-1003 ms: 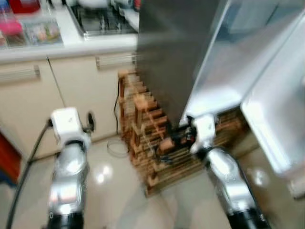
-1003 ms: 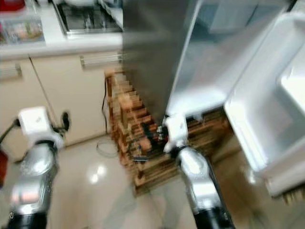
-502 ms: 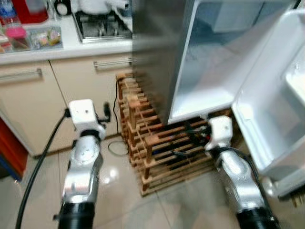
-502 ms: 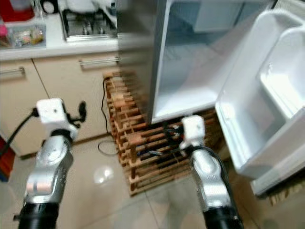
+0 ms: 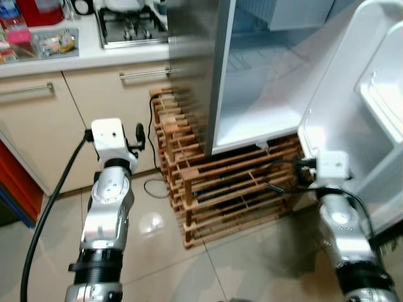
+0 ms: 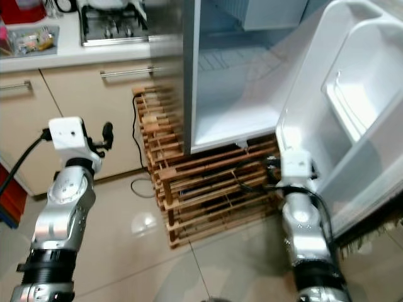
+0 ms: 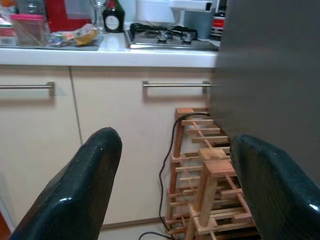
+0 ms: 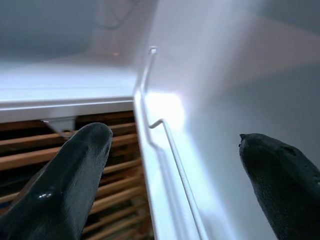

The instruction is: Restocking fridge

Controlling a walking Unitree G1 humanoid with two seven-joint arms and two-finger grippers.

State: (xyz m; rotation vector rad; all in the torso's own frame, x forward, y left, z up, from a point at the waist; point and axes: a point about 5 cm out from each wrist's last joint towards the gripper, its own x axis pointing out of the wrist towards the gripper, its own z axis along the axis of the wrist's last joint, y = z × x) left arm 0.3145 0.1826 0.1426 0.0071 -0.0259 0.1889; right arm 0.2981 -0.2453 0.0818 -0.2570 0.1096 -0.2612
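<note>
Fridge (image 5: 252, 94) stood open, door (image 5: 352, 119) swung to the robot's right, interior lit. Fridge sat on a wooden pallet stack (image 5: 214, 189). Right hand (image 8: 175, 165): fingers (image 8: 75, 170) spread wide, holding nothing, held at the lower edge of the door beside its wire rail (image 8: 170, 145). Left hand (image 7: 175, 185): spread wide, empty, held before the cabinet (image 7: 125, 145) under the counter (image 5: 94, 56), near the pallets. Stove (image 5: 129, 25) on counter.

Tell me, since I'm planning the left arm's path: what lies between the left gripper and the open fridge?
In the left eye view, the wooden rack and a black cable lie between the left gripper and the fridge.
</note>
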